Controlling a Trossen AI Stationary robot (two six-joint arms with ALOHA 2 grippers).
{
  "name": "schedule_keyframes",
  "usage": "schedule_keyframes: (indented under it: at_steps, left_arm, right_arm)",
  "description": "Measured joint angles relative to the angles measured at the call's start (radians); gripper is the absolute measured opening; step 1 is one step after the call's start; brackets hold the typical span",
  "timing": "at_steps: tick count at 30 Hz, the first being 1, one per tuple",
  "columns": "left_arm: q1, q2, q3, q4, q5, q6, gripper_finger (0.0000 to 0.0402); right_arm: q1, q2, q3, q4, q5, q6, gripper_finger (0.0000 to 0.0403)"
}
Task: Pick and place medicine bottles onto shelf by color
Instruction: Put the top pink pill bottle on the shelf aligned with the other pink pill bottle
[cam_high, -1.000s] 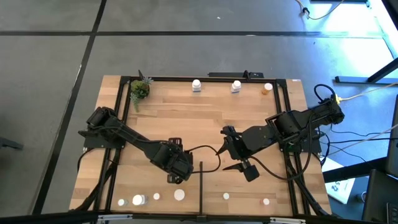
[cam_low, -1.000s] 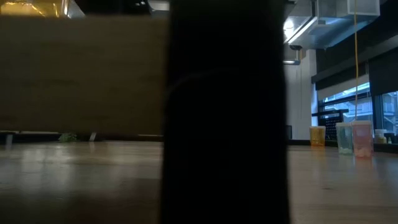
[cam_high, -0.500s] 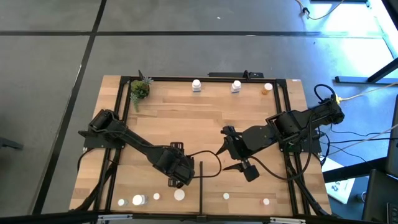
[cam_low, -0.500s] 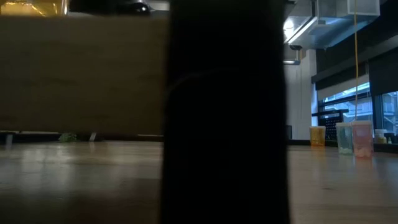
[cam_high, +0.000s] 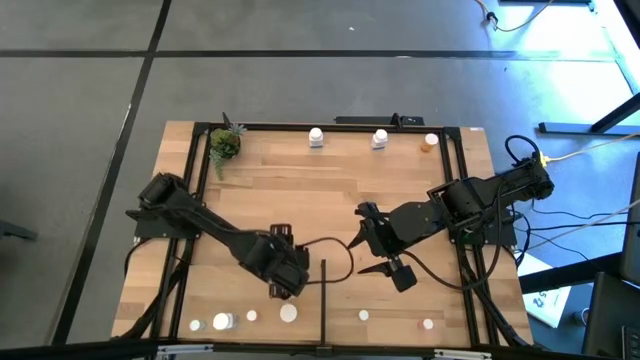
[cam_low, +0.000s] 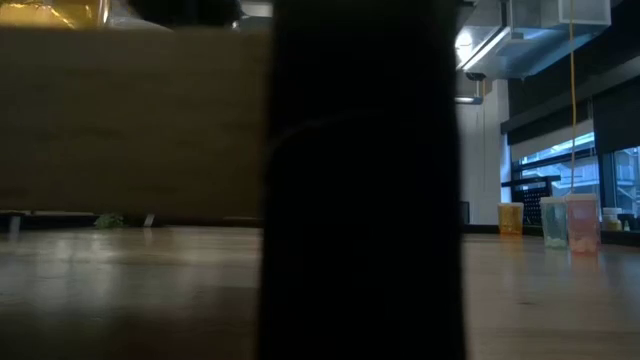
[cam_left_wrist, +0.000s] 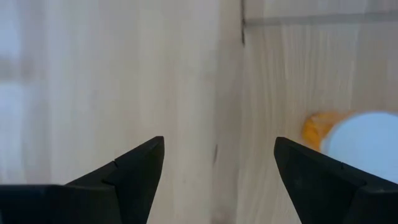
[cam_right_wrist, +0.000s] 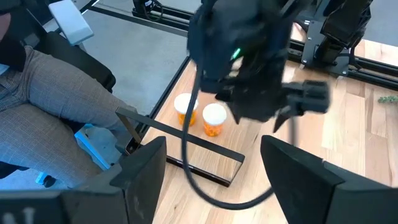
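my left gripper (cam_high: 283, 291) hangs with its fingers apart, holding nothing, over the near row of medicine bottles (cam_high: 288, 313), while three bottles (cam_high: 316, 137) at the shelf's (cam_high: 300, 190) far edge are left to sort.

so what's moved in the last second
Little. The left claw edged toward the bottles along the near edge, then eased back a touch; it is open and empty over the shelf. The right claw stayed open and put, as did every bottle.
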Motion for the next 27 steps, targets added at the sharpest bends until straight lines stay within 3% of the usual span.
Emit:
schedule_keyframes:
  at_steps: [9,18,27]
  left_arm:
    - [0.061,-0.156,0.002,-0.029,-0.017,0.025,0.0301]
    - [0.113,-0.177,-0.009,-0.082,-0.016,0.081,0.0302]
    - [0.151,-0.202,-0.128,-0.053,0.019,0.081,0.0302]
  right_arm:
    - [0.0,0.0,0.0,0.0,0.0,0.0,0.0264]
    - [0.0,0.0,0.0,0.0,0.0,0.0,0.0264]
    - [0.0,0.0,0.0,0.002,0.0,-0.001,0.0264]
